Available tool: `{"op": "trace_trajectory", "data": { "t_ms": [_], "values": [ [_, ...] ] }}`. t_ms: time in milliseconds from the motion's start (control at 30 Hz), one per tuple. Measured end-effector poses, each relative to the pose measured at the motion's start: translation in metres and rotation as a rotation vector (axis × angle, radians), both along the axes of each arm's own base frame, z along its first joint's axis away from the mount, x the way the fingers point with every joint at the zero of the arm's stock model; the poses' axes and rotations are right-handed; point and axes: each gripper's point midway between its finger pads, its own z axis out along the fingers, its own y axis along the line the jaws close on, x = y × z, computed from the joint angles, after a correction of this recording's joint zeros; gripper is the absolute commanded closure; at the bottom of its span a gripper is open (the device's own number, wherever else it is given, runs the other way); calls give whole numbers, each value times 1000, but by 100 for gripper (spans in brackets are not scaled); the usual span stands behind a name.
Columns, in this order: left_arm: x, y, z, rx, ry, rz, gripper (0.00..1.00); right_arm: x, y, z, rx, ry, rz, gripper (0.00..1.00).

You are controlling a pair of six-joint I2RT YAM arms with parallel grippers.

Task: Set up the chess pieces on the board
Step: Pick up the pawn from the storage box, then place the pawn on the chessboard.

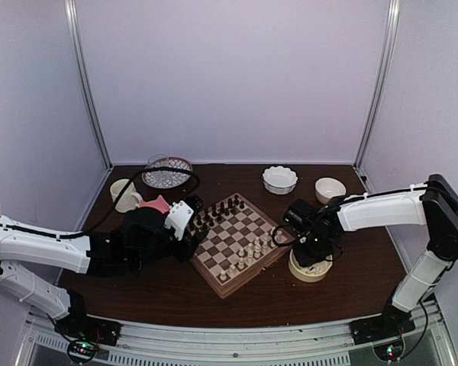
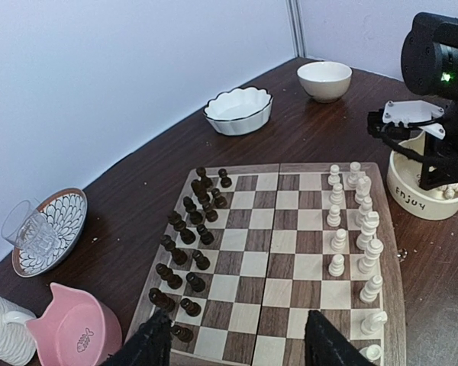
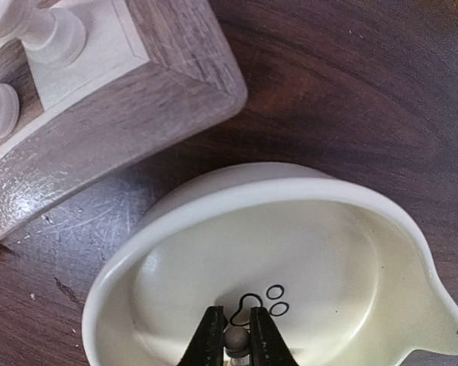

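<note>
The right claw (image 3: 236, 319), at the bottom centre of its wrist view, is pinched narrow around the round head of a pale chess piece (image 3: 236, 340) inside the cream bowl (image 3: 214, 200), just beside a corner of the board (image 3: 137, 107). The left claw (image 2: 239, 324) stands wide with nothing between its fingers, over the board's lower edge. The other cream pieces (image 2: 366, 229) line the board's right side, and dark pieces (image 2: 187, 229) line its left.

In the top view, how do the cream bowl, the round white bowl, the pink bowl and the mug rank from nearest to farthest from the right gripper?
1. Cream bowl: the right gripper is inside it, pinching a small piece.
2. Round white bowl: behind it, back right.
3. Pink bowl: across the board, left.
4. Mug: farthest, back left corner.
</note>
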Motion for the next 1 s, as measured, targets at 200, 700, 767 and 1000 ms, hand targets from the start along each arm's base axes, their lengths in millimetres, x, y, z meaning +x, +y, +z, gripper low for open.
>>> {"op": "trace_trajectory", "data": {
  "t_ms": [200, 700, 767, 1000],
  "values": [
    [0, 0, 0, 0, 0, 0, 40, 2, 2, 5, 5, -11, 34, 96],
    [0, 0, 1, -11, 2, 2, 40, 12, 0, 93, 161, -286, 106, 97],
    [-1, -3, 2, -27, 9, -7, 40, 10, 1, 98, 190, -311, 124, 97],
    [-8, -13, 2, -94, 73, -69, 41, 7, 35, 131, 421, -394, 218, 96]
  ]
}}
